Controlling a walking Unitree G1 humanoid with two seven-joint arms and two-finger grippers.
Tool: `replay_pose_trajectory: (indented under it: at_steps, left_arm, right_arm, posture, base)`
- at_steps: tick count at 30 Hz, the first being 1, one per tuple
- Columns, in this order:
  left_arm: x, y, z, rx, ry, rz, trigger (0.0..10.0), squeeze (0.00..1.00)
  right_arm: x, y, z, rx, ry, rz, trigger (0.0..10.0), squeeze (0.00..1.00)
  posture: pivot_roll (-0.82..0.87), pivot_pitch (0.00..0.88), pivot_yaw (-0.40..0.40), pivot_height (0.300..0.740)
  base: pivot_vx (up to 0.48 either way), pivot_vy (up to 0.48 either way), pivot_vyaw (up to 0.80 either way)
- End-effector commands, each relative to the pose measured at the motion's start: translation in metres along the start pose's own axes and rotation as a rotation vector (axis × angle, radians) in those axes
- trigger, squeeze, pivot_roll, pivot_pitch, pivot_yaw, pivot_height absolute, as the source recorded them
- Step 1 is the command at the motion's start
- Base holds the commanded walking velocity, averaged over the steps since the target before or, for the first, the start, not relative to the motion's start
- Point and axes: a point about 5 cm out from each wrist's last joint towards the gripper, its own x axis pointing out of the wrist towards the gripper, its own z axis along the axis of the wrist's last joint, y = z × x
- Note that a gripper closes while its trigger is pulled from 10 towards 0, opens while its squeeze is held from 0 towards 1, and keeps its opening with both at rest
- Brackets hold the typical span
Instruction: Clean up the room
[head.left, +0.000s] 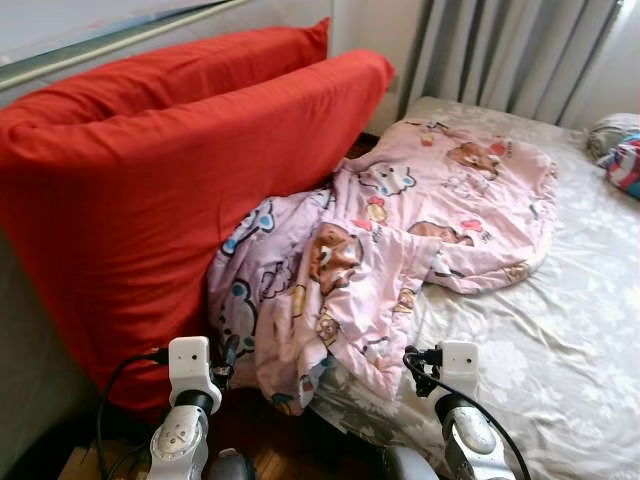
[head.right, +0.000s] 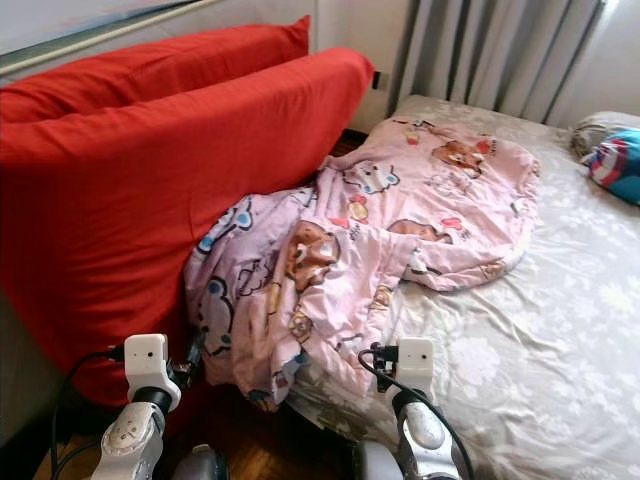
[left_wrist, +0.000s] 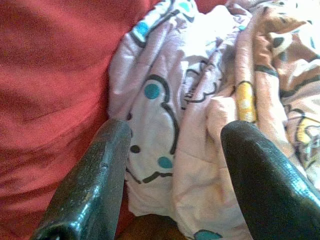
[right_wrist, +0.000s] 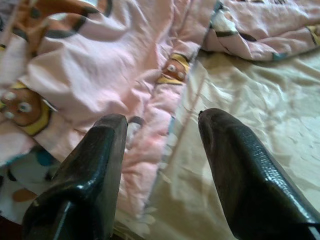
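A pink cartoon-print quilt (head.left: 400, 240) lies crumpled across the left side of the bed, its lower end hanging off the bed edge against two large red pillows (head.left: 150, 190). My left gripper (left_wrist: 172, 135) is open just short of the hanging quilt (left_wrist: 200, 90), beside the red pillow (left_wrist: 50, 75). My right gripper (right_wrist: 162, 122) is open over the quilt's hem (right_wrist: 100, 65), where it meets the grey floral sheet (right_wrist: 250, 100). Both wrists show low in the eye views, the left wrist (head.left: 190, 365) and the right wrist (head.left: 455, 365).
The bed (head.left: 560, 330) with the grey floral sheet stretches right. A bundle of blue and red cloth (head.left: 622, 160) lies at its far right corner. Grey curtains (head.left: 500, 50) hang behind. Brown wooden floor (head.left: 290, 445) shows between bed and pillows.
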Motion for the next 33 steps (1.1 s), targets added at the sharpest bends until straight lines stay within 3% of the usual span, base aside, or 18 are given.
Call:
replay_pose_trajectory:
  at_steps: [1,19,23,33]
  left_arm:
    - [0.0,-0.0013,0.0005,0.001,0.004,-0.005,10.0,0.0]
    - [-0.0004,-0.0009,-0.0006,0.006,0.013,-0.007,10.0,0.0]
    - [-0.0002,-0.0011,-0.0006,0.008,0.016,-0.01,10.0,0.0]
    - [-0.0001,-0.0015,-0.0009,0.011,0.019,-0.011,10.0,0.0]
  right_arm:
    - [0.0,0.0006,-0.0017,-0.008,0.015,0.009,10.0,0.0]
    - [-0.0009,0.0018,-0.0033,-0.008,0.018,0.011,10.0,0.0]
    - [-0.0004,0.0038,-0.0028,-0.008,0.017,0.021,10.0,0.0]
    - [-0.0011,0.0034,-0.0015,-0.02,-0.003,0.025,10.0,0.0]
  posture:
    - [-0.07,0.052,-0.027,0.625]
    - [-0.07,0.05,-0.023,0.625]
    - [-0.07,0.047,-0.022,0.595]
    - [-0.07,0.047,-0.021,0.595]
  base:
    - [0.0,0.0,0.0]
    - [0.0,0.0,0.0]
    - [0.0,0.0,0.0]
    - [0.0,0.0,0.0]
